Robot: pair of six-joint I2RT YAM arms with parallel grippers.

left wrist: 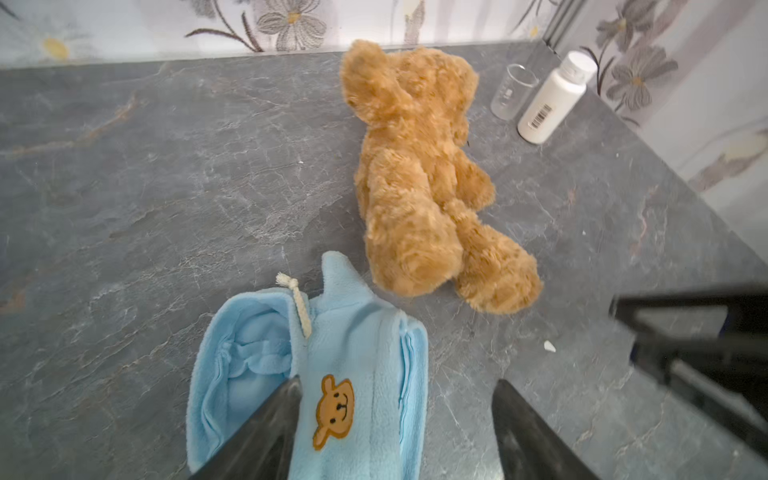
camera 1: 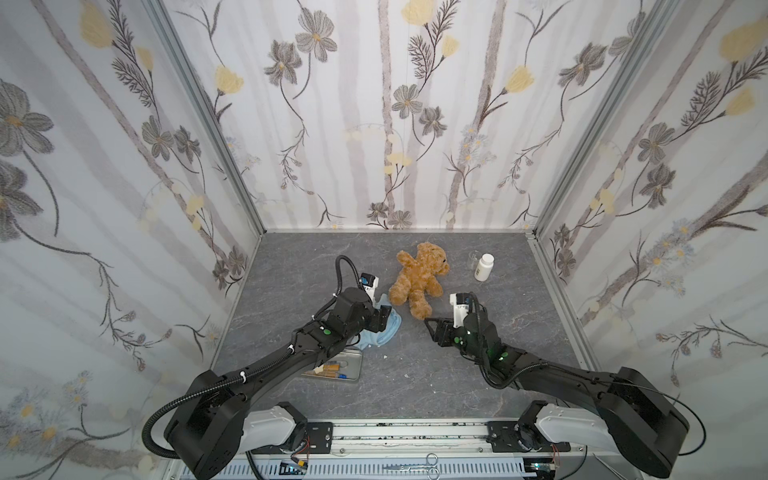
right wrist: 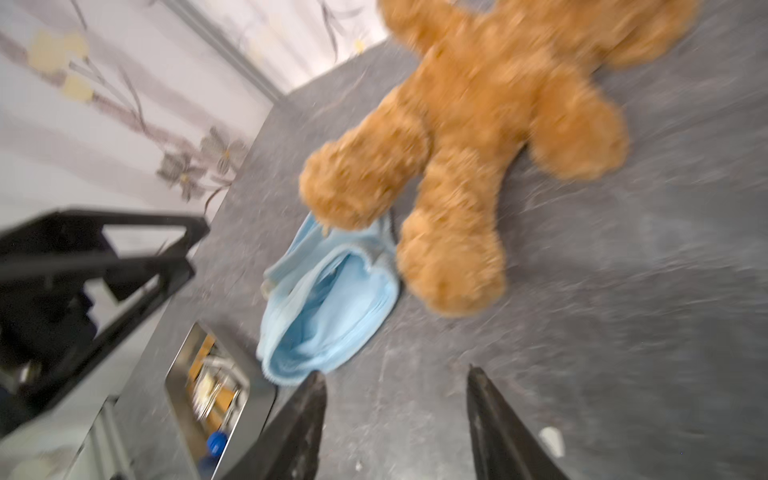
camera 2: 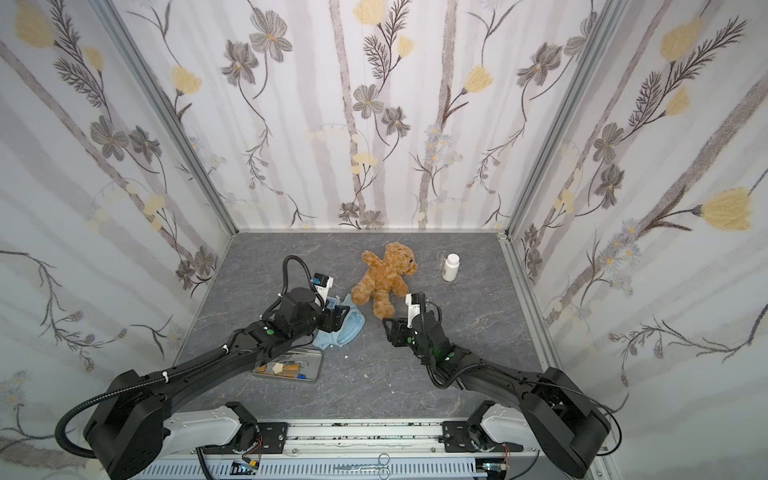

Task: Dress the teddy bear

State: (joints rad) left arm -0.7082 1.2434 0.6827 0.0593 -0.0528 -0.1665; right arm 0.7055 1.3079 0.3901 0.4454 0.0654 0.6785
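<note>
Lying on the table [camera 1: 415, 374] toward the back, the teddy bear [camera 1: 419, 278] has a foot just beside the light blue shirt [left wrist: 357, 332]. Over the shirt the left fingers [left wrist: 266, 436] gape. The right fingers [right wrist: 299, 428] spread, and both hold nothing. A white bottle [camera 1: 484, 267] stands nearby. The left arm [camera 1: 270, 361] half hides a metal tray [camera 1: 336, 365], and the right wrist view is blurred.
</note>
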